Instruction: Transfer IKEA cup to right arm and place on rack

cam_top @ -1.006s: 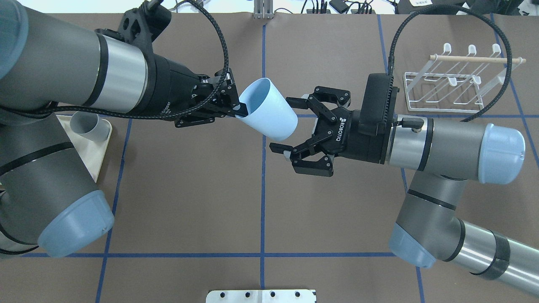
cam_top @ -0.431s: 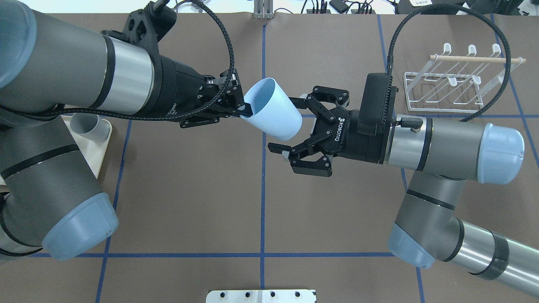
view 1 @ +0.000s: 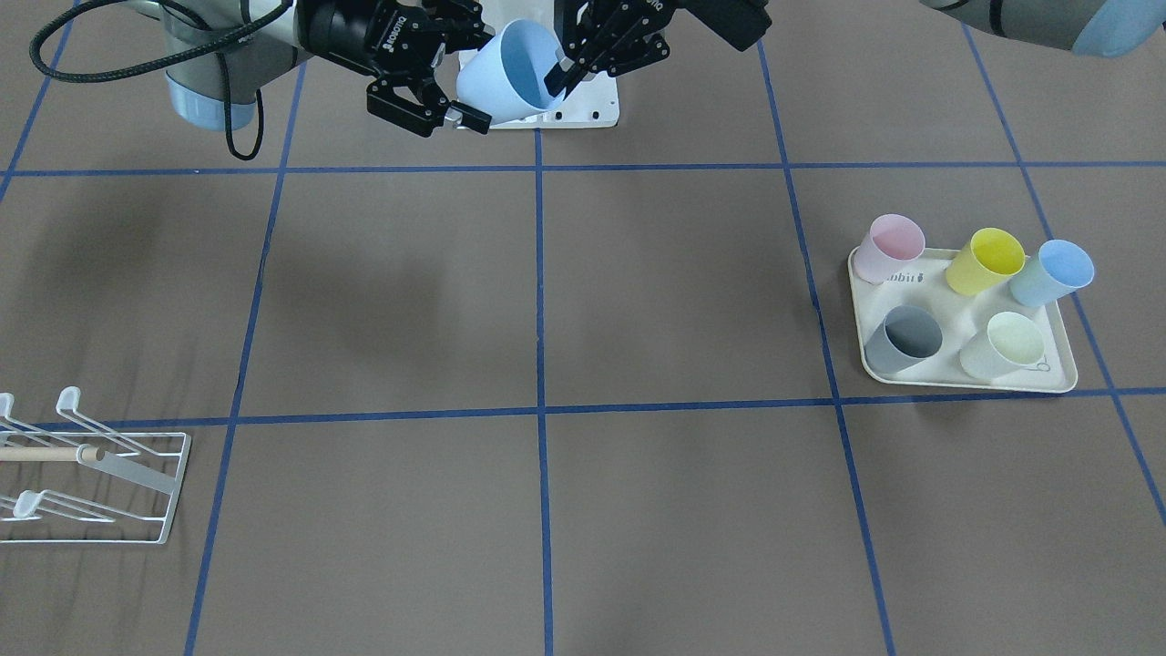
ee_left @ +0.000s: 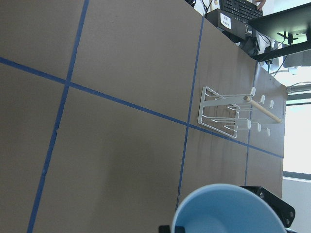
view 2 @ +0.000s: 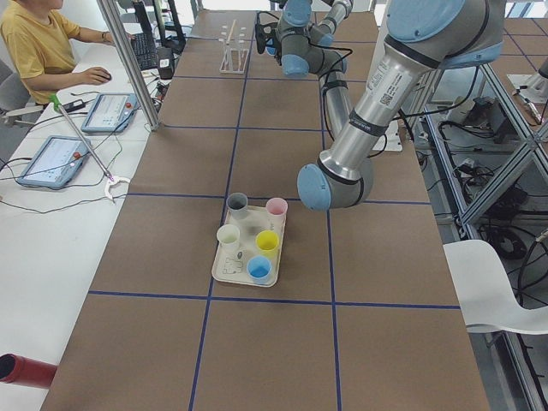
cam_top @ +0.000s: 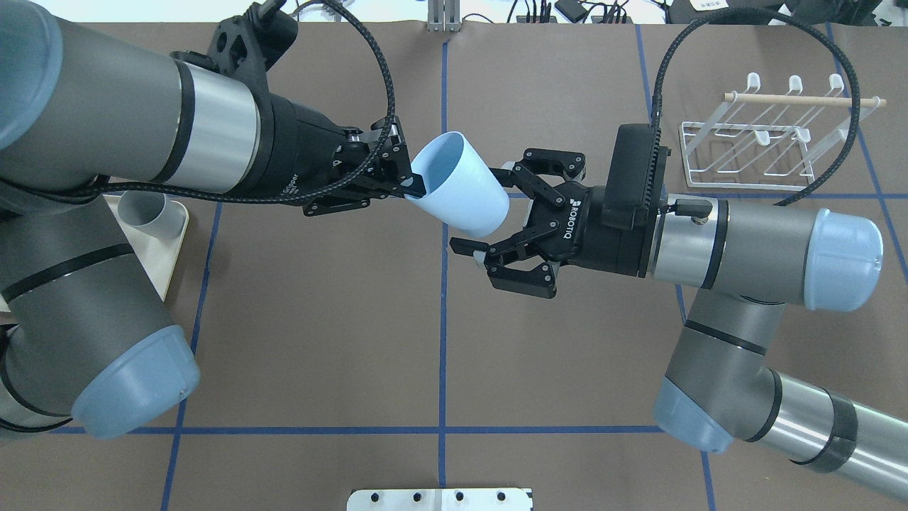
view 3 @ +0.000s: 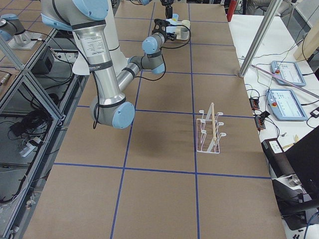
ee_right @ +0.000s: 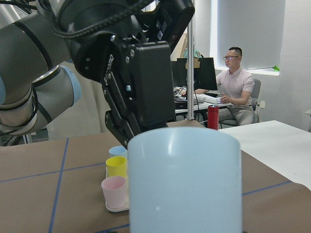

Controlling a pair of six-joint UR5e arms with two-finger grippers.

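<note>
Smooth pale-blue plastic, tapered: overhead, one IKEA cup [cam_top: 460,186] sits well left of the white wire rack [cam_top: 752,152], left gripper [cam_top: 411,188] clamped on its rim, right gripper [cam_top: 485,209] spread around its base. Front view: I count five spare cups [view 1: 988,260] on one cream tray [view 1: 952,310], far from the rack.

The overhead camera sits behind the robot and looks forward and down from close range. It has the light blue cup [cam_top: 460,186] mid-frame and the white wire rack [cam_top: 762,136] at far right. The front-facing camera looks steeply down from across the table [view 1: 638,301], so the rack falls at its lower left and the cream tray [view 1: 947,314] at its right. The two side cameras look along the table from opposite ends, farther off. The left wrist camera looks over the cup's rim toward the rack. The right wrist camera faces the cup close up.
</note>
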